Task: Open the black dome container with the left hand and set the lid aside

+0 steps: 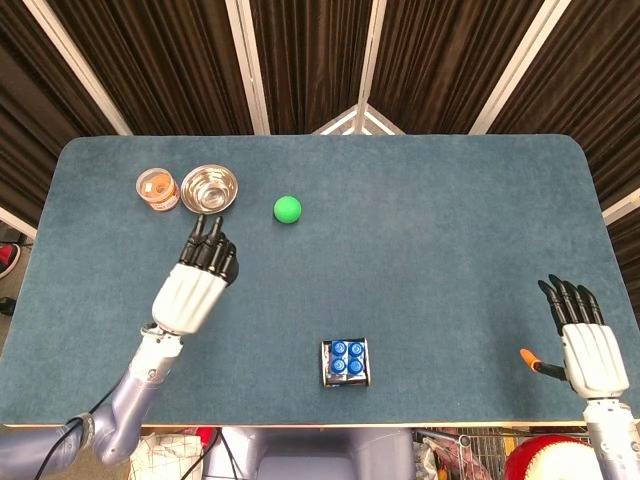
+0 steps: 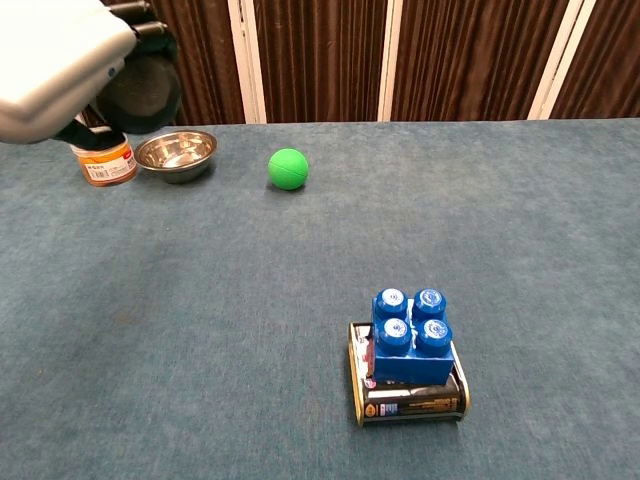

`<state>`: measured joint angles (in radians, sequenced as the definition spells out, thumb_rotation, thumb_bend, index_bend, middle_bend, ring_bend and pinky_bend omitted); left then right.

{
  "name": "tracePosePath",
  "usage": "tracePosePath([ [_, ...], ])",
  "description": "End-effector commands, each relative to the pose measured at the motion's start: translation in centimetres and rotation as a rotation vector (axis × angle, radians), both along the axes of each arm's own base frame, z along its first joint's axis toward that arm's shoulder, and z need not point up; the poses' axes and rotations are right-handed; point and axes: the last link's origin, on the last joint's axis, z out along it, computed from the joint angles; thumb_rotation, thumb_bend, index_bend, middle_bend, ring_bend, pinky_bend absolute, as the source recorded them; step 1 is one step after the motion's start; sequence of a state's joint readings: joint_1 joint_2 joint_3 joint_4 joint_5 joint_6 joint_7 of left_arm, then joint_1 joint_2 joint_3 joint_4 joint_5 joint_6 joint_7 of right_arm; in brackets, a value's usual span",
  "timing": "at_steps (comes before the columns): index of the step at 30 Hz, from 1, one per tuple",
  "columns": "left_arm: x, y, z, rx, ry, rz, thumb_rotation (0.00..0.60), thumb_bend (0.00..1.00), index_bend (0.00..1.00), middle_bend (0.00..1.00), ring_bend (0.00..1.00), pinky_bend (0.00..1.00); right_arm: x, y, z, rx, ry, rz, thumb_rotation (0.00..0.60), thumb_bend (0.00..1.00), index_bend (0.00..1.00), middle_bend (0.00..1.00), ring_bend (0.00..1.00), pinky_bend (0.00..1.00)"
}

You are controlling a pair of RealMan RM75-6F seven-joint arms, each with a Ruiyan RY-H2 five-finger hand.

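Note:
My left hand is raised high above the table at the top left of the chest view. It grips the black dome container, which hangs clear of the cloth. No part of the container is left on the table where it stood. In the head view the left hand hides most of the container beneath it; only its dark edge shows right of the fingers. My right hand hovers at the table's near right corner, fingers spread and holding nothing. The chest view does not show it.
A green ball lies at the back, with a steel bowl and an orange-lidded jar to its left. A blue brick sits on a black tin near the front edge.

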<state>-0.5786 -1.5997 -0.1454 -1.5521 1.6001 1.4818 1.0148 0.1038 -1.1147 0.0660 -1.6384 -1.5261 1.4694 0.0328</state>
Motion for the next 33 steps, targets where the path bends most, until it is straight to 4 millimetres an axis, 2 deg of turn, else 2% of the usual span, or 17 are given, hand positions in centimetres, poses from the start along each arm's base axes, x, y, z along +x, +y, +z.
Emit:
tracePosePath([
  [1, 1.8, -2.0, 0.5, -0.545, -0.661, 0.312, 0.6, 0.36, 0.44, 0.42, 0.0, 0.0, -0.1, -0.2, -0.1, 0.003, 0.002, -0.002, 0.6, 0.18, 0.03, 0.0, 0.0, 0.0],
  [8, 4.6, -3.8, 3.5, -1.231, -1.322, 0.714, 0.6, 0.36, 0.44, 0.41, 0.0, 0.0, -0.1, -0.4, 0.0, 0.0, 0.001, -0.002, 0.6, 0.18, 0.03, 0.0, 0.0, 0.0],
  [11, 4.7, -3.1, 5.2, -1.318, -1.413, 0.767, 0.6, 0.36, 0.44, 0.41, 0.0, 0.0, 0.0, -0.4, 0.0, 0.002, 0.0, -0.002, 0.6, 0.18, 0.03, 0.0, 0.0, 0.0],
  [15, 3.2, -1.7, 7.6, -1.28, -1.385, 0.72, 0.6, 0.36, 0.44, 0.41, 0.0, 0.0, 0.0, -0.3, 0.0, 0.002, -0.001, -0.001, 0.6, 0.18, 0.03, 0.0, 0.0, 0.0],
  [19, 0.8, -1.1, 7.9, -1.113, -1.18, 0.612, 0.6, 0.36, 0.45, 0.41, 0.0, 0.0, 0.0, -0.3, -0.2, 0.006, 0.001, -0.001, 0.6, 0.18, 0.03, 0.0, 0.0, 0.0],
  [20, -0.2, -0.7, 7.7, -1.014, -1.055, 0.554, 0.6, 0.36, 0.45, 0.41, 0.0, 0.0, 0.0, -0.3, -0.2, 0.008, 0.001, 0.0, 0.6, 0.19, 0.03, 0.0, 0.0, 0.0],
  [22, -1.2, -0.4, 7.1, -0.881, -0.911, 0.48, 0.6, 0.36, 0.45, 0.41, 0.0, 0.0, 0.1, -0.3, -0.3, 0.012, 0.002, 0.002, 0.6, 0.19, 0.03, 0.0, 0.0, 0.0],
  [23, -2.0, 0.2, 6.9, -0.721, -0.731, 0.392, 0.6, 0.36, 0.45, 0.41, 0.0, 0.0, 0.2, -0.3, -0.4, 0.014, 0.001, 0.003, 0.6, 0.18, 0.03, 0.0, 0.0, 0.0],
  [29, -2.7, 0.7, 4.3, -0.214, -0.262, 0.101, 0.6, 0.37, 0.45, 0.41, 0.0, 0.0, 0.1, -0.2, -0.4, 0.014, 0.004, -0.002, 0.6, 0.18, 0.03, 0.0, 0.0, 0.0],
  [33, -2.5, 0.8, 4.0, -0.066, -0.126, -0.026, 0.6, 0.37, 0.45, 0.42, 0.0, 0.0, 0.1, -0.2, -0.5, 0.016, 0.003, -0.001, 0.6, 0.18, 0.03, 0.0, 0.0, 0.0],
])
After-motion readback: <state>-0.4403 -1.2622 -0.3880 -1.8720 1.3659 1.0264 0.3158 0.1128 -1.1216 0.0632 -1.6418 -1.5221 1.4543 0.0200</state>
